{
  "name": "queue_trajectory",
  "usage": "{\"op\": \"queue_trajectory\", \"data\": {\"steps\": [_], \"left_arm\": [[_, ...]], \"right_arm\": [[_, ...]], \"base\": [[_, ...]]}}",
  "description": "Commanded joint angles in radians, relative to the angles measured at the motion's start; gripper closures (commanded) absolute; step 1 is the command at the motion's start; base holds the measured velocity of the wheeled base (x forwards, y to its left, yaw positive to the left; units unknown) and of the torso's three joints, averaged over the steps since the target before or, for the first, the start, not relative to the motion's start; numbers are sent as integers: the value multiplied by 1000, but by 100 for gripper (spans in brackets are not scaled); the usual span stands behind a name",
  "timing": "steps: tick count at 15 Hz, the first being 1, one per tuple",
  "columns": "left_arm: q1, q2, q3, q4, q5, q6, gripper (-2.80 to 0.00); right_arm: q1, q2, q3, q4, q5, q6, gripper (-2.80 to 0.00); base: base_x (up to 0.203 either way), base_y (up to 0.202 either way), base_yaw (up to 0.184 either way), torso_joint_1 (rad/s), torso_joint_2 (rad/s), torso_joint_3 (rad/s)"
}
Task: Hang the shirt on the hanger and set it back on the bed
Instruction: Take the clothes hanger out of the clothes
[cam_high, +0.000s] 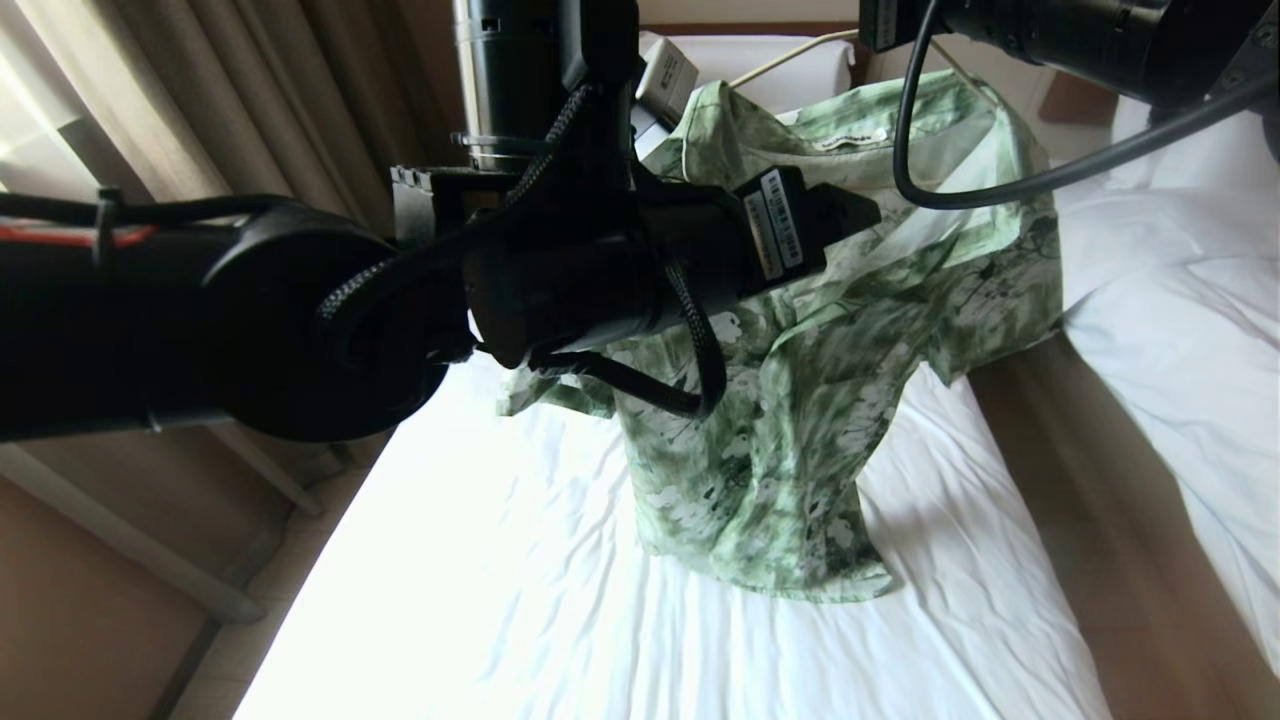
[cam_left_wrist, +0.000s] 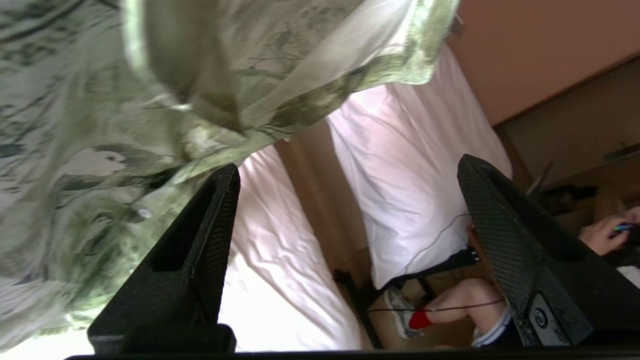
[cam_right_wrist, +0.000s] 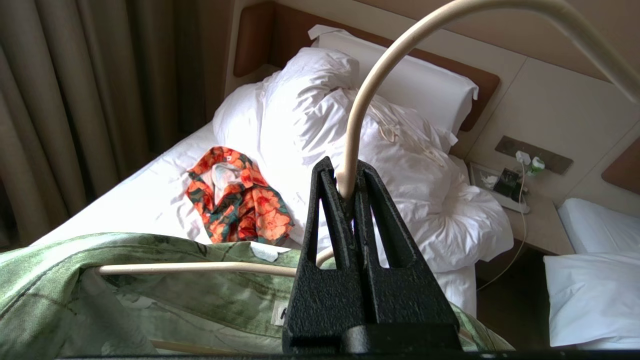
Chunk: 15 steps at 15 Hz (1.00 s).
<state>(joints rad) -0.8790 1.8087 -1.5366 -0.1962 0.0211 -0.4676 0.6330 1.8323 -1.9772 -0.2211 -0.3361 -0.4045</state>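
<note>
The right gripper (cam_right_wrist: 347, 187) clenched the hanger (cam_right_wrist: 360, 100) at its neck, suspending the shirt (cam_high: 800, 400) above the bed (cam_high: 560, 600); at nine o'clock, the left gripper (cam_left_wrist: 345, 220) gaped, released.

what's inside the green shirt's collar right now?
The hanger: its cream bar runs inside the shirt neck, and the right gripper is clamped on the hook's stem above the collar. The hanger's shoulder ends are covered by fabric, so their seating can't be seen.

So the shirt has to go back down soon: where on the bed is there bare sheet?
Bare sheet lies on the bed between the shirt hem and the curtain-side edge. Toward the headboard it is crowded: duvet and orange garment.
</note>
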Motion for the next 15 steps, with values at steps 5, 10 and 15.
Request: {"op": "queue_trajectory", "data": {"steps": [5, 10, 15], "left_arm": [[96, 13, 5, -100, 27, 112, -280], [91, 1, 4, -137, 129, 196, 0], [89, -3, 10, -137, 129, 196, 0]], "right_arm": [[1, -20, 11, -1, -1, 38, 0], [2, -13, 11, 0, -1, 50, 0], [2, -16, 12, 5, -3, 50, 0]], "base": [[0, 0, 0, 0, 0, 0], [0, 0, 0, 0, 0, 0], [0, 0, 0, 0, 0, 0]]}}
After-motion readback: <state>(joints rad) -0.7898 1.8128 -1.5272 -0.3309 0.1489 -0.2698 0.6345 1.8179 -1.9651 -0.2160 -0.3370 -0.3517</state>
